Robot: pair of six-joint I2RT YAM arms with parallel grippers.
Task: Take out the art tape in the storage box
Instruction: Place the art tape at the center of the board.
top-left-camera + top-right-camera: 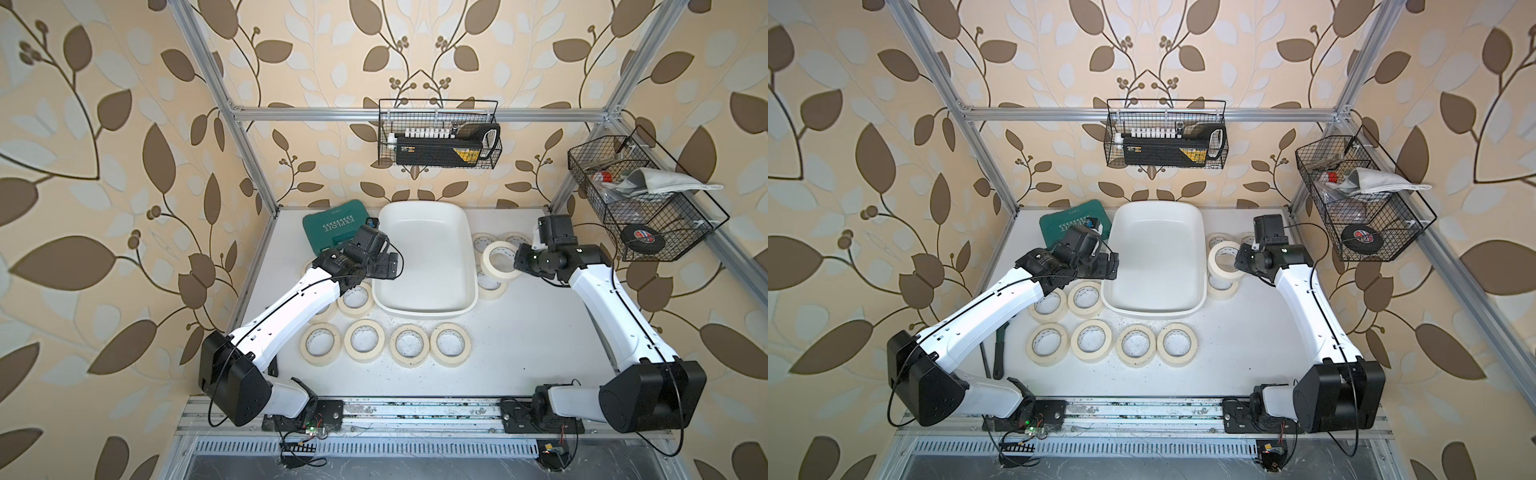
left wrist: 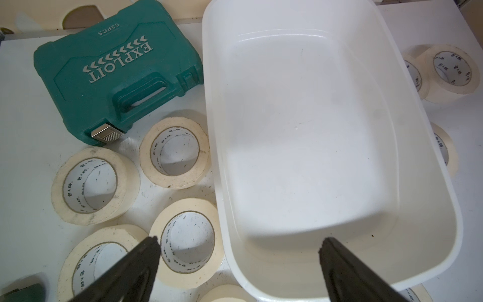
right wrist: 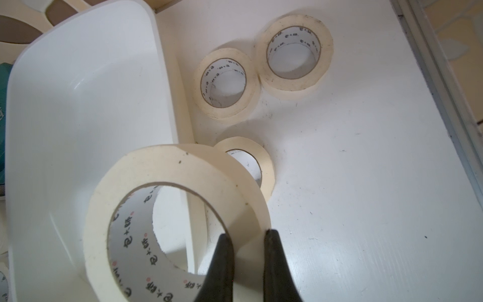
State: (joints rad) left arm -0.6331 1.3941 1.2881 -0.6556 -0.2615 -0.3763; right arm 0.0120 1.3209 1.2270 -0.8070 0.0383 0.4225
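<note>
While one roll of art tape [image 3: 167, 170] is being gripped by its wall in the clenched right claw [image 3: 248, 234], it is being held tilted just outside the storage box [image 1: 428, 257] rim, above the rolls [image 3: 224, 55] lying beside that rim. The left claw [image 2: 239, 240] is being held spread wide, grasping nothing, over the box's opposite rim. Four rolls [image 1: 467, 349] are being shown in a row on the table [image 1: 540, 332] before the box's near edge, open table being left beside them.
</note>
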